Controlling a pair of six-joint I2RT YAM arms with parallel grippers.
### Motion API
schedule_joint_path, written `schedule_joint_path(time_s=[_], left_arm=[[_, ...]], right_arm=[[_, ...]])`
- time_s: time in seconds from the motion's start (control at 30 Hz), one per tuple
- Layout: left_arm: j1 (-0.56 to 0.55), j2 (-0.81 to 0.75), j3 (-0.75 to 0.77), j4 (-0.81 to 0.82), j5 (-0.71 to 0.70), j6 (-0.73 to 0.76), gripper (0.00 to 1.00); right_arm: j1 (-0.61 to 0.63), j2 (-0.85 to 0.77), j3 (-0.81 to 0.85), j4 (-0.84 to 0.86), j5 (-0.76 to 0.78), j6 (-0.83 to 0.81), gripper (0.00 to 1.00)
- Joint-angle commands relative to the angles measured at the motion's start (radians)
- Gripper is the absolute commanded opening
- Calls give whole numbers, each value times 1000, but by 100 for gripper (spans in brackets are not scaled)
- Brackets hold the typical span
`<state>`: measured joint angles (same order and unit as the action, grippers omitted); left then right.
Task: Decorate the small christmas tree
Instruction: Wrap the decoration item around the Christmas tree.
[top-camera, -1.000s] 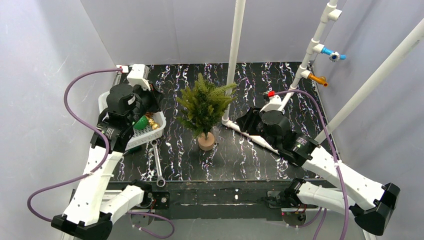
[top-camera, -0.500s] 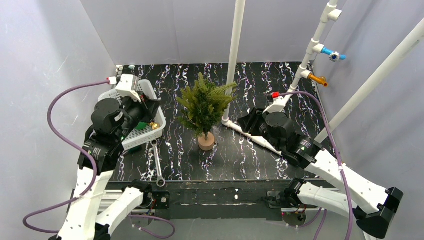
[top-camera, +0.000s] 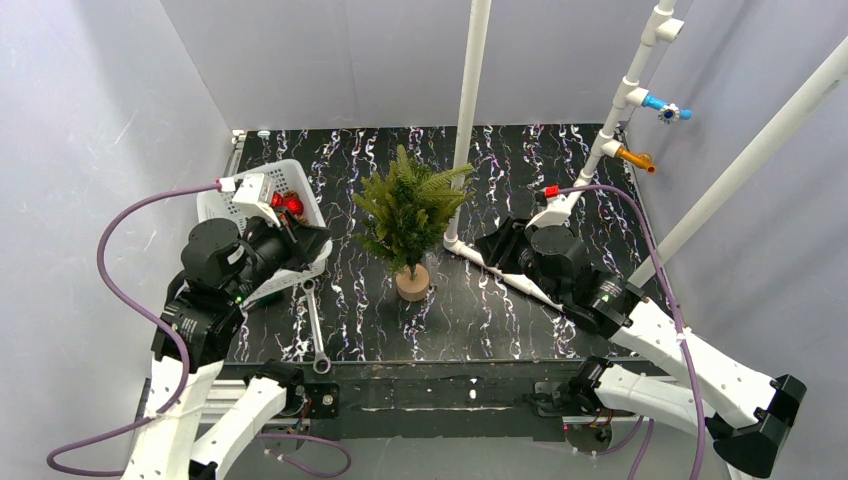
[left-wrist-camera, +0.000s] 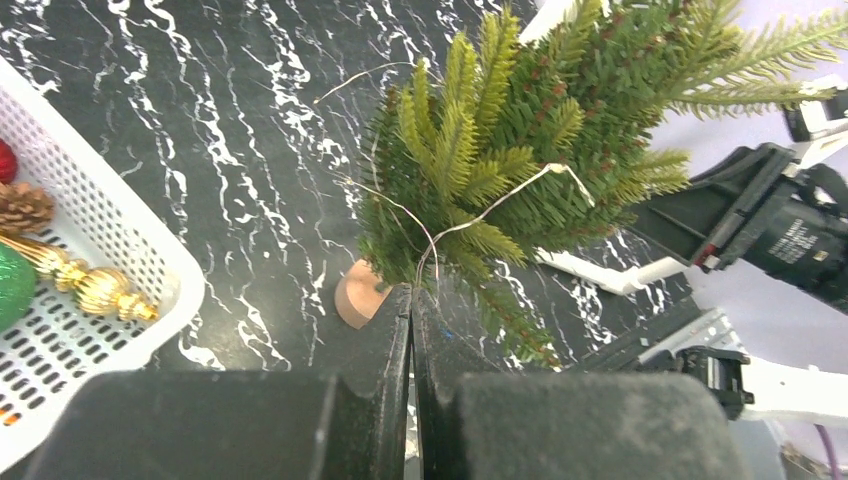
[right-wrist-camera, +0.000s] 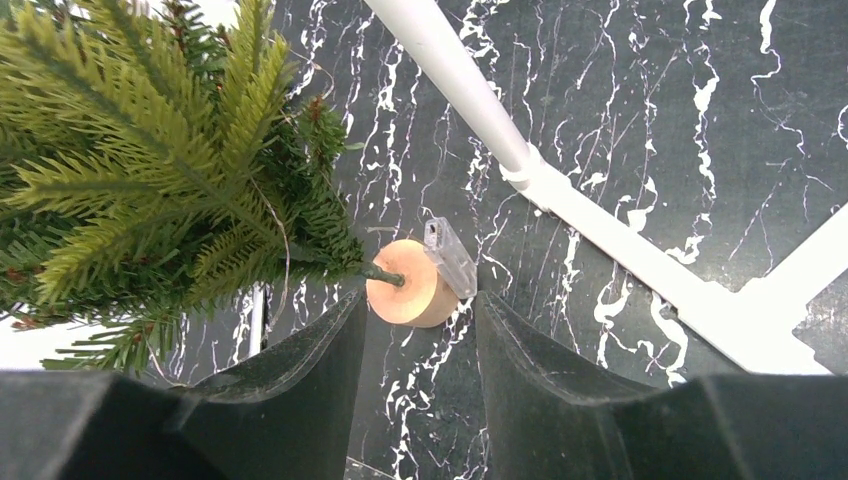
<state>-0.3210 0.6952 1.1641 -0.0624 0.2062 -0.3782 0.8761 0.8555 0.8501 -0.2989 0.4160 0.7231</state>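
- The left tool (left-wrist-camera: 411, 297) has its fingers pressed together, with nothing solid seen between them (a thin pale strand (left-wrist-camera: 490, 205) from the branches runs down to just beside the tips; whether it is caught I cannot tell).
- The small christmas tree (left-wrist-camera: 520, 150) stands upright on the dark marbled surface (left-wrist-camera: 250, 120) just ahead of that tool. Its round wooden base (left-wrist-camera: 358, 297) is just left of the tips.
- Off to that tool's left is a white basket (left-wrist-camera: 135, 255) holding a gold ornament (left-wrist-camera: 95, 287), a pine cone (left-wrist-camera: 22, 207) and a green ball (left-wrist-camera: 12, 290).
- The right tool (right-wrist-camera: 415, 300) is spread and grips nothing. The base shows in the gap beyond its fingers, apart from both, with the branches spreading to its left.
- A small clear plastic piece (right-wrist-camera: 450, 258) touches the base (on its right side), and a white pipe (right-wrist-camera: 560, 190) lies ahead and to the right.
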Motion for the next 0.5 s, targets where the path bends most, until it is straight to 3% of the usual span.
schedule_joint_path(time_s=[0.0,0.3,0.47], left_arm=[[0,-25,-1,7,96,-67,0],[0,-30,41,-21,280,-154,0],[-1,-44,41,-26,314,-176,0]], right_arm=[[-3,-22,-22,22,4,9,52],[-3,-24,-28,17,17,22,52],[-3,-25,-30,20,19,24,53]])
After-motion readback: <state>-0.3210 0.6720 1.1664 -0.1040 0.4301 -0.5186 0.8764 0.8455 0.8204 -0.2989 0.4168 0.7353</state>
